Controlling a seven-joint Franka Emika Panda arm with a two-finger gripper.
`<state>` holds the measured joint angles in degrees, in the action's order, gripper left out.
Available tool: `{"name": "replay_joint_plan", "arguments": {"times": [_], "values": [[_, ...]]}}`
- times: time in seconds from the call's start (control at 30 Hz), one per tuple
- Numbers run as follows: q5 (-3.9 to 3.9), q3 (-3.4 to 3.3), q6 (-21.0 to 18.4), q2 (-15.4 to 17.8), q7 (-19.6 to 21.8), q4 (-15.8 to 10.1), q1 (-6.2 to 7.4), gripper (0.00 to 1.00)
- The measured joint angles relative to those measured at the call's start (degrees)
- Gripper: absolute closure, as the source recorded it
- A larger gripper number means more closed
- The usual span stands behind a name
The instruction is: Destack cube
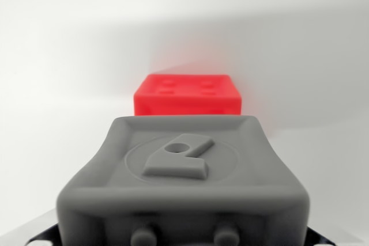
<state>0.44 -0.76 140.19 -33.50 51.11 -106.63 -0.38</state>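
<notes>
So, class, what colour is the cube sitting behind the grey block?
Bright red cube, seen clearly in the wrist view beyond the grey block.

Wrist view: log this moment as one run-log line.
view: wrist | near: gray cube, embossed emblem on top | behind: red cube, recessed dots on top | surface: white | pincer: tips partly visible either side of gray cube
</notes>
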Motion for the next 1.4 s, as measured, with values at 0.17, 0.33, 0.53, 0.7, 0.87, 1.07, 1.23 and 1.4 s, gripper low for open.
{"name": "replay_joint_plan", "arguments": {"times": [0.17, 0.33, 0.53, 0.7, 0.87, 1.07, 1.23, 1.4], "values": [[0.00, 0.00, -1.4, 1.6, 0.0, -0.1, 0.00, 1.00], [0.00, 0.00, -2.5, 3.1, 0.1, -0.3, 0.03, 1.00], [0.00, 0.02, -1.9, 3.6, 1.1, -1.9, 0.63, 1.00], [0.00, 0.06, -1.1, 4.2, 2.1, -3.5, 1.24, 1.00], [0.00, 0.08, -0.4, 5.0, 3.1, -4.9, 1.80, 1.00], [0.00, 0.10, 0.6, 5.6, 4.3, -6.6, 2.60, 1.00], [0.00, 0.13, 1.5, 6.4, 5.5, -8.2, 3.30, 1.00], [0.00, 0.15, 2.3, 7.0, 6.6, -9.5, 3.98, 1.00]]}}
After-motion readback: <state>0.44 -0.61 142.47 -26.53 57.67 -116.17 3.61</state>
